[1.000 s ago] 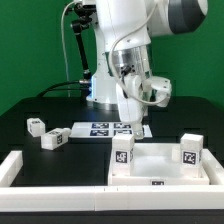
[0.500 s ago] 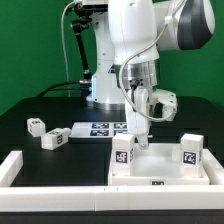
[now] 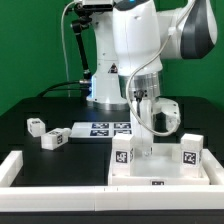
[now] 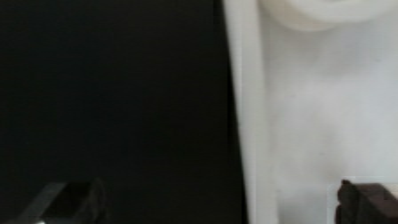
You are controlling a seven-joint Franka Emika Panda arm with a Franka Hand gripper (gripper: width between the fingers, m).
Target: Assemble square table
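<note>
The square table's white slab [image 3: 160, 163] lies underside up at the front of the exterior view's right. Two white tagged legs [image 3: 122, 153] [image 3: 190, 152] stand upright at its near corners. Two more legs [image 3: 36, 125] [image 3: 54, 138] lie loose on the black table at the exterior view's left. My gripper [image 3: 143, 147] hangs low over the slab's far edge, beside the nearer upright leg. In the wrist view my gripper [image 4: 214, 205] is open and empty. One fingertip [image 4: 63, 205] is over the black table, the other over the white slab [image 4: 320, 110].
The marker board [image 3: 105, 129] lies flat behind the slab. Low white rails run along the front [image 3: 60, 181] and the exterior view's left [image 3: 12, 165]. The arm's base [image 3: 105, 90] and a black cable [image 3: 75, 50] stand at the back.
The arm has swung toward the exterior view's right and come down, bringing the gripper from above the marker board to the slab's far edge. The legs have not moved.
</note>
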